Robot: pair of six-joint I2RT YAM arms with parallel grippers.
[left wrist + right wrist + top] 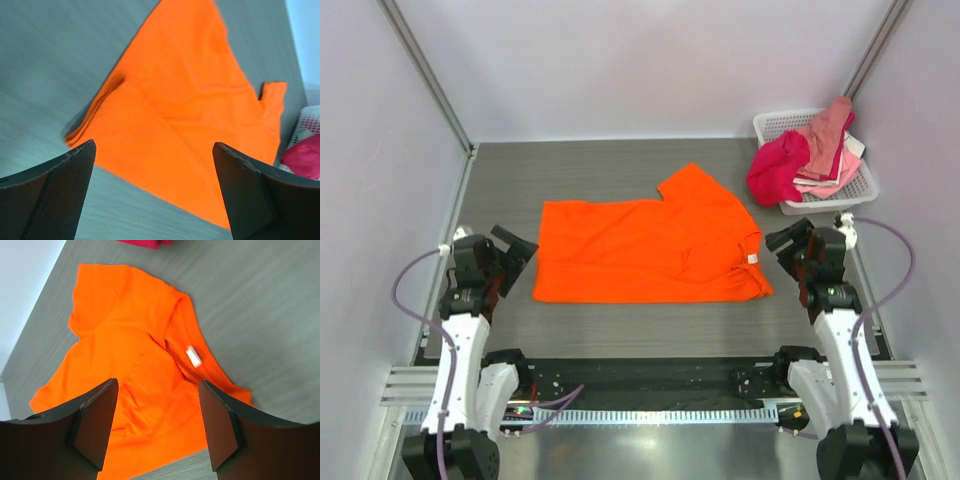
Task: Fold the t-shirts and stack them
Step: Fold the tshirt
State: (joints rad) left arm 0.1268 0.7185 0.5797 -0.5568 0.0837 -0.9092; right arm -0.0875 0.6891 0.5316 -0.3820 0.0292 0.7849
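Orange t-shirt [650,250] lies flat, one sleeve sticking out; left tool [515,252] and right tool [788,240] gape, empty.

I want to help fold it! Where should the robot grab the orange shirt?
Probably its two near corners: left gripper on the hem corner from the left, right gripper on the collar-end corner from the right. The orange shirt lies flat and sideways, so those corners point at each open gripper.
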